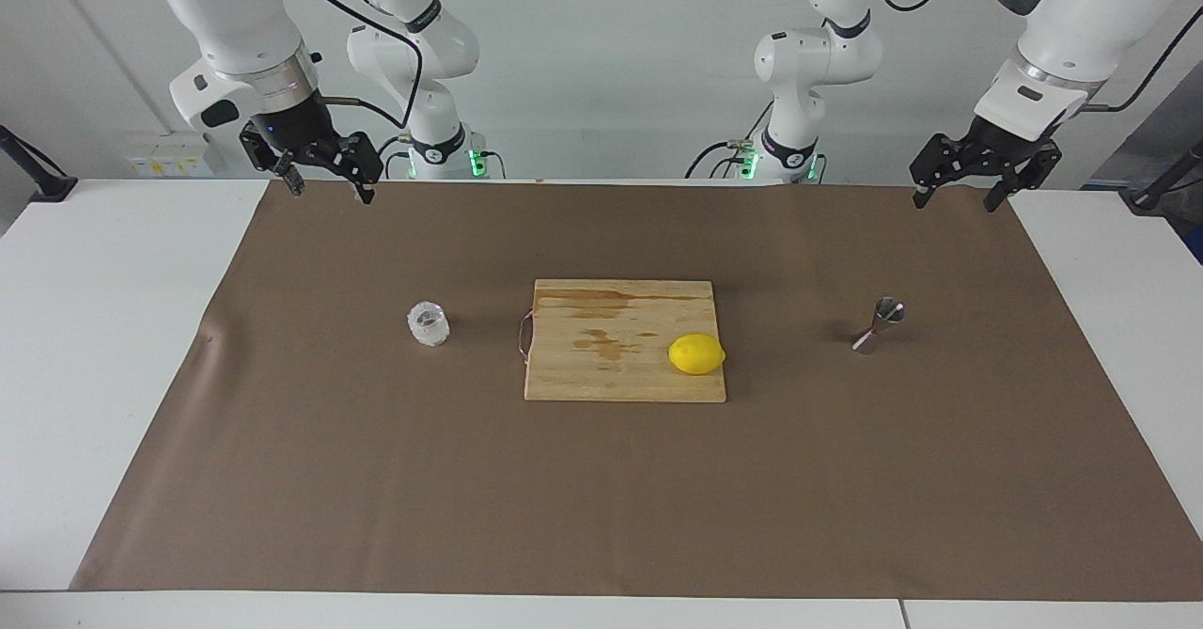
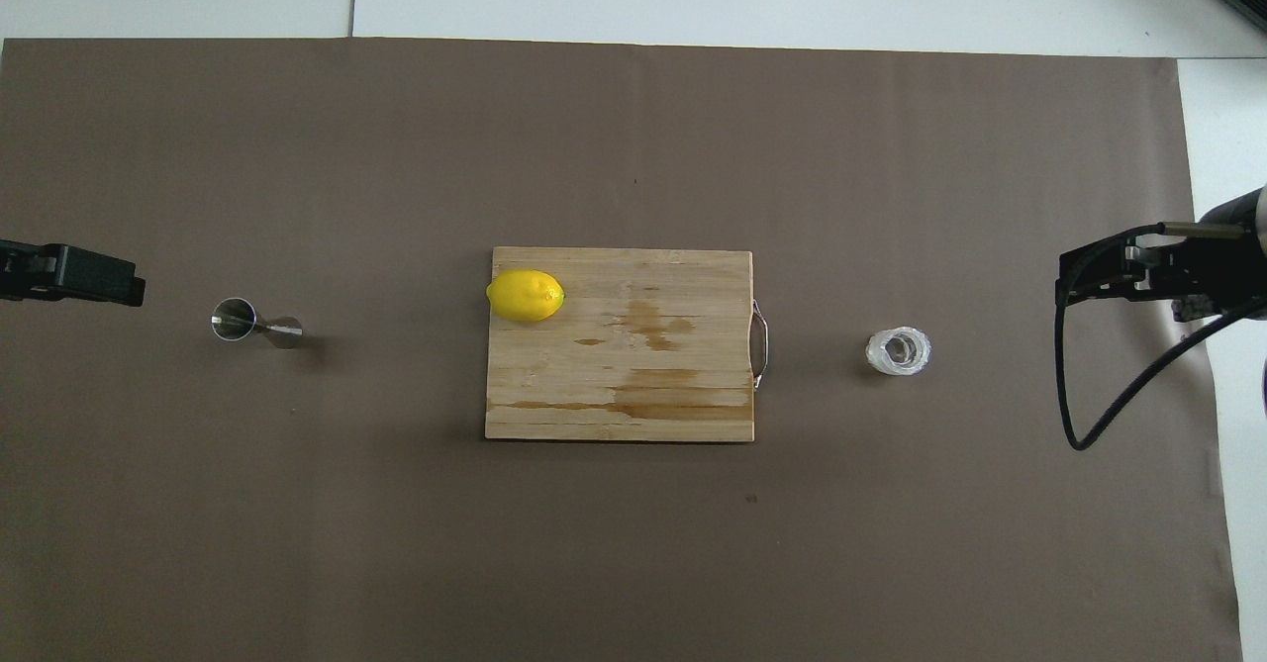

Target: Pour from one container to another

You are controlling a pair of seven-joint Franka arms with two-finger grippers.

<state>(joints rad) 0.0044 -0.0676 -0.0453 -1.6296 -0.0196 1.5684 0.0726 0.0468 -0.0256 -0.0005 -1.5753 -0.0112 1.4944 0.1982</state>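
The small clear glass cup (image 1: 429,324) (image 2: 899,352) stands upright on the brown mat toward the right arm's end of the table. The silver hourglass jigger (image 1: 879,325) (image 2: 255,323) stands upright toward the left arm's end, with the cutting board between the two. My right gripper (image 1: 329,192) hangs open and empty over the mat's short end on the cup's side, well apart from the cup. Over the opposite short end, my left gripper (image 1: 956,203) is also open and empty, clear of the jigger.
A wooden cutting board (image 1: 601,366) (image 2: 633,345) with a metal handle lies mid-table, stained in patches. A yellow lemon (image 1: 696,354) (image 2: 526,296) rests on its corner toward the jigger. The brown mat (image 1: 376,479) covers most of the white table.
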